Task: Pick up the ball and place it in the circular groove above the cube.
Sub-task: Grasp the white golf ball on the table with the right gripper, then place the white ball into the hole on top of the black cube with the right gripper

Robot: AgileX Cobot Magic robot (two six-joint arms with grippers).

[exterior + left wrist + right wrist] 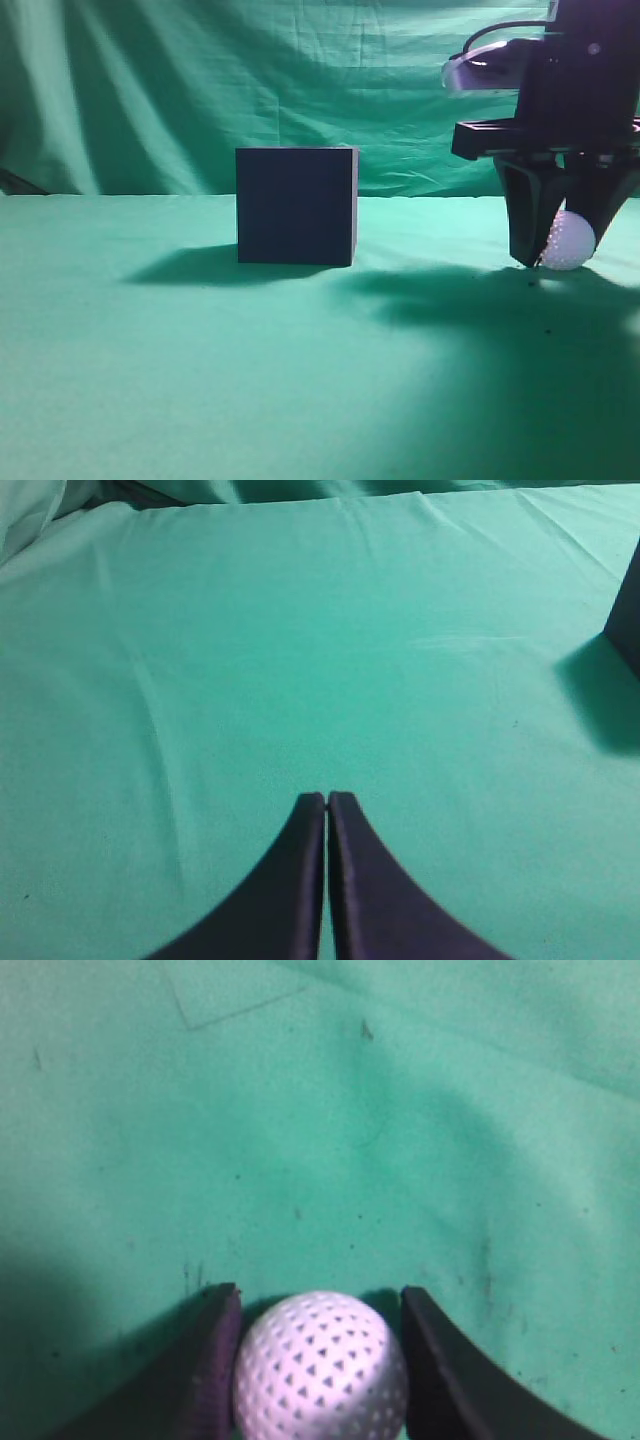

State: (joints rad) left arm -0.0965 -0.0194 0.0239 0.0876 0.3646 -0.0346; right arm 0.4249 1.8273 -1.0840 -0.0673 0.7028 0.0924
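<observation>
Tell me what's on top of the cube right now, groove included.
Nothing rises above the cube in the exterior view. That camera sits at object height, so the top face and any groove are hidden. The ball is off to the right, between the right end effector's fingers, at the cloth.

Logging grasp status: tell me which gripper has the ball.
The right gripper: its fingers flank the ball. The left gripper is shut, empty.

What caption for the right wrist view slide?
Right gripper fingers bracket the dimpled white ball on the green cloth.
</observation>
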